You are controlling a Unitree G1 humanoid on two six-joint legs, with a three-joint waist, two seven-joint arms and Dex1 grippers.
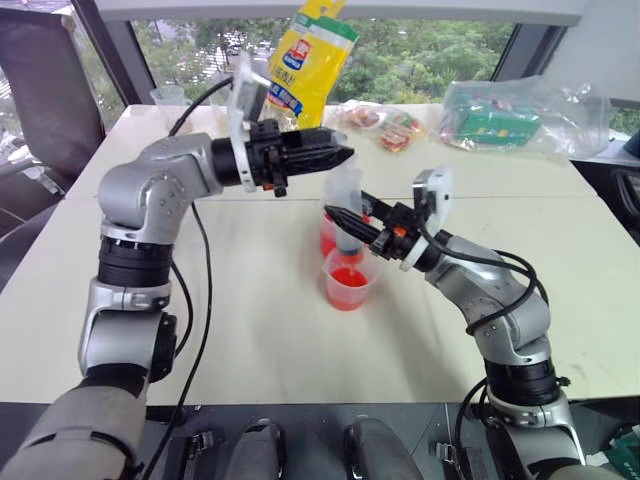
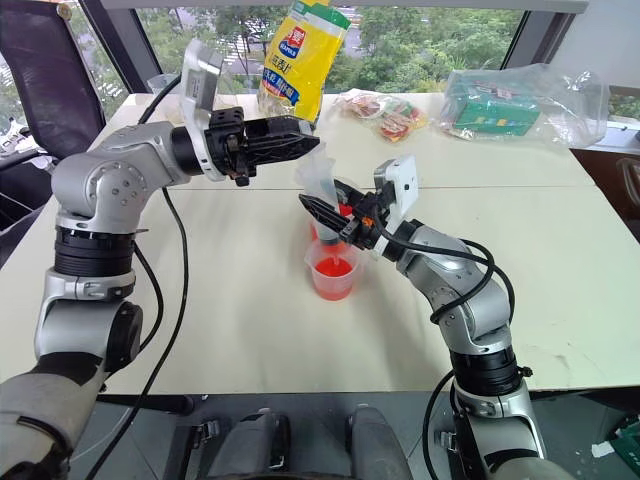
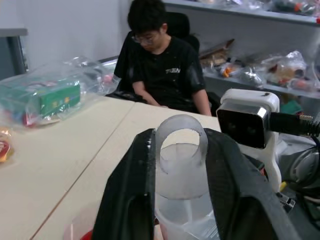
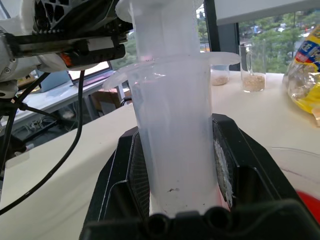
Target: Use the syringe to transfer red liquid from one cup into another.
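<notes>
Right hand (image 1: pixel 352 222) clamped on syringe (image 1: pixel 343 205) barrel; left hand (image 1: pixel 340 157) pinching plunger top, seemingly; pull straight, tip kept in near cup (image 1: pixel 346 282).

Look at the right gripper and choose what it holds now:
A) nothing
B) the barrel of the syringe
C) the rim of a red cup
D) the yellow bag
B: in the right wrist view the black fingers of the right gripper are shut on the clear barrel of the syringe, which stands over the cup of red liquid.
</notes>
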